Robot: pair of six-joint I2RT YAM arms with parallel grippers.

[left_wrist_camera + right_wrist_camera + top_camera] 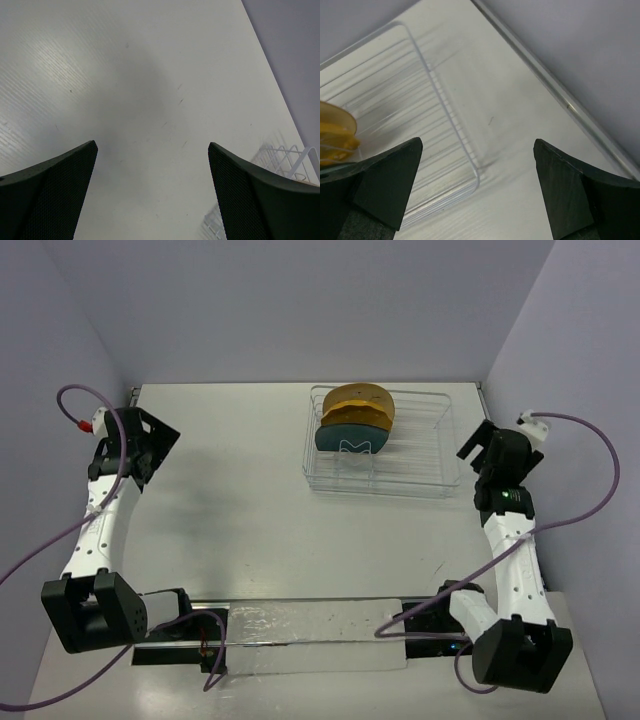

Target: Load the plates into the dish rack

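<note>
The silver wire dish rack (420,455) stands at the back right of the table. In its left half stand the yellow-orange plate (362,403) and, in front of it, the dark teal plate (345,437), both on edge. The cream floral plate is hidden or out of view. My left gripper (158,455) is open and empty at the far left, well away from the rack. My right gripper (472,462) is open and empty just right of the rack. The right wrist view shows the rack's corner (470,165) and the yellow plate's edge (337,131).
The left wrist view shows bare table and a corner of the rack (282,155) at lower right. The table's back right edge and wall (560,95) run close behind the right gripper. A clear sheet (310,635) lies along the near edge between the arm bases.
</note>
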